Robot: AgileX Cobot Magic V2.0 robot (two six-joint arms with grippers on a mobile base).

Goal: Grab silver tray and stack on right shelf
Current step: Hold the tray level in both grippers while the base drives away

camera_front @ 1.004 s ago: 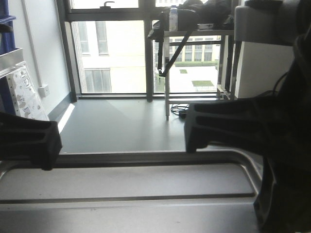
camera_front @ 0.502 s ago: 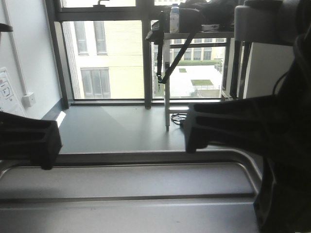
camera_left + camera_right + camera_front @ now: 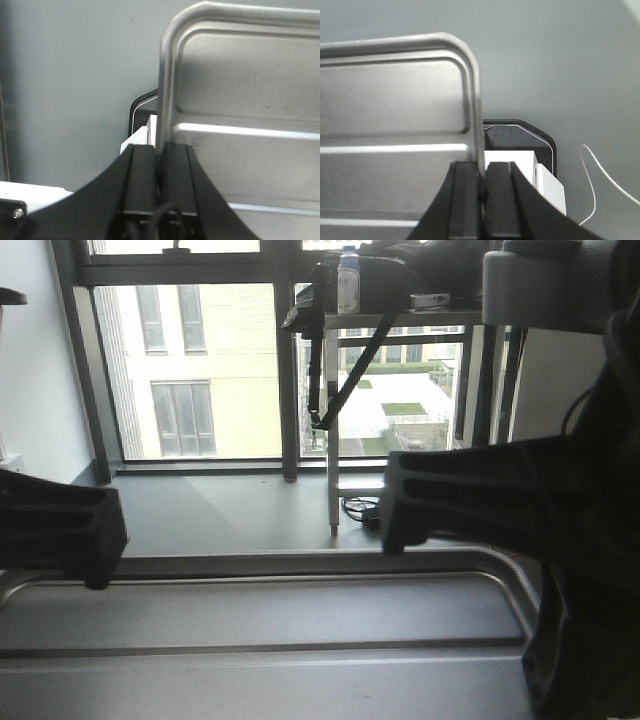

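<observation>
I'm holding the silver tray [image 3: 300, 625] up over the floor [image 3: 240, 515], left hand [image 3: 160, 151] and right hand [image 3: 481, 169] each clamping an opposite side rim. Stiff, slick metal, probably light, so the rim pinches are suiting it.

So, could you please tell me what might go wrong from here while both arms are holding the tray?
1. The left end effector and right end effector each pinch only the thin rim of the silver tray; uneven arm motion could twist it loose.
2. The right shelf is in no view, so alignment with it cannot be checked yet.
3. The table leg ahead could be clipped if the base drives forward.
</observation>
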